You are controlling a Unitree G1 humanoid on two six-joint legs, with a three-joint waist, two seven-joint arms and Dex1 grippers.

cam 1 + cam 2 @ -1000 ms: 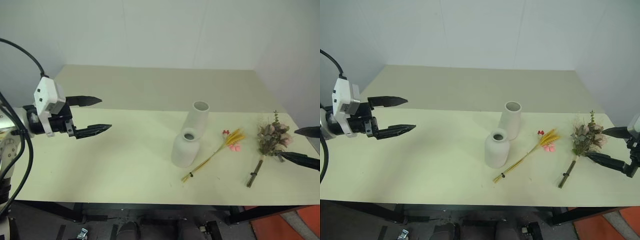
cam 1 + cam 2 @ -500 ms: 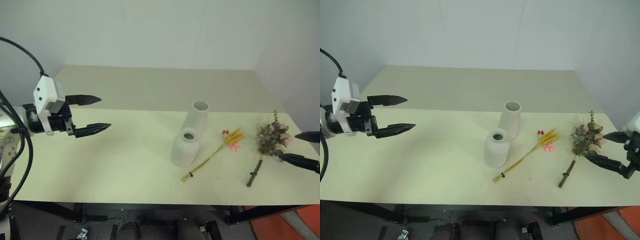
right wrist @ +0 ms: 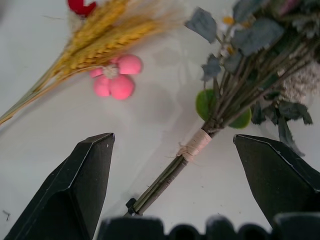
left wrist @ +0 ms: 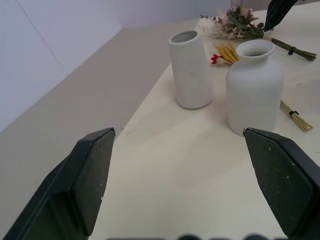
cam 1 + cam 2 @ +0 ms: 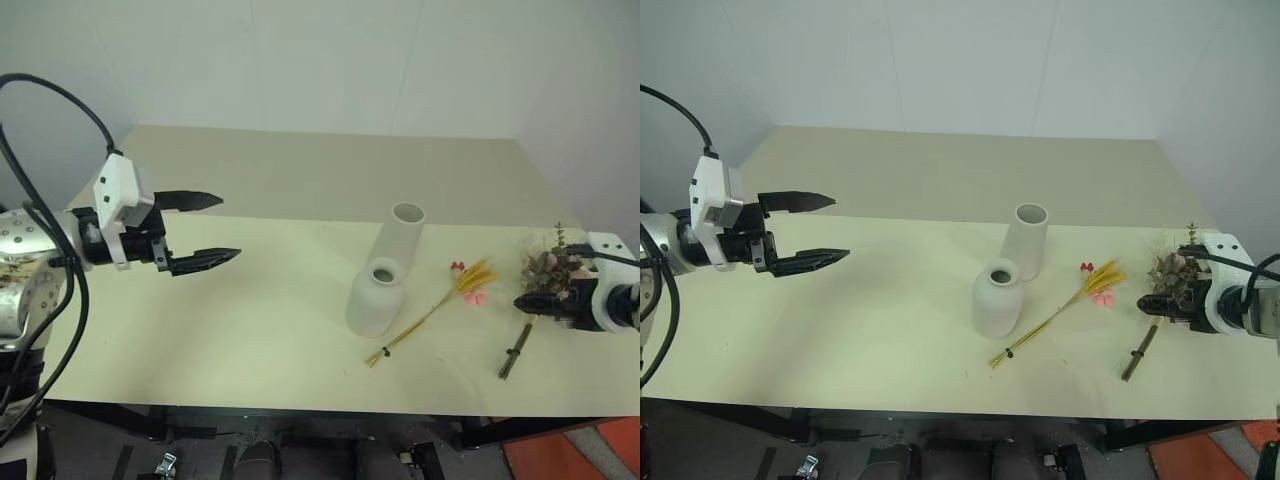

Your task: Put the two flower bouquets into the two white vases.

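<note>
Two white vases stand mid-table: a tall slim one (image 5: 400, 236) and, just in front of it, a shorter round-shouldered one (image 5: 374, 298). Right of them lies the thin wheat-stalk bunch (image 5: 430, 312) with pink and red blossoms (image 3: 116, 80). The full bouquet (image 5: 550, 270) of pink and cream flowers lies near the table's right edge, its stem (image 3: 192, 145) bound with tape. My right gripper (image 3: 172, 140) is open, tilted down over that stem, one finger on each side, apart from it. At the far left my left gripper (image 5: 228, 227) hangs open and empty above the table, pointing toward the vases.
The pale yellow-green table (image 5: 250, 330) ends close in front of and right of the full bouquet. Behind it lies a beige surface (image 5: 300, 170) up to white walls. A wide bare stretch of table separates the left gripper from the vases.
My right gripper has swung from level beside the flower head down over the full bouquet's stem, rolling as it came. The bouquets and the vases have stayed put; the left gripper has shifted slightly right.
</note>
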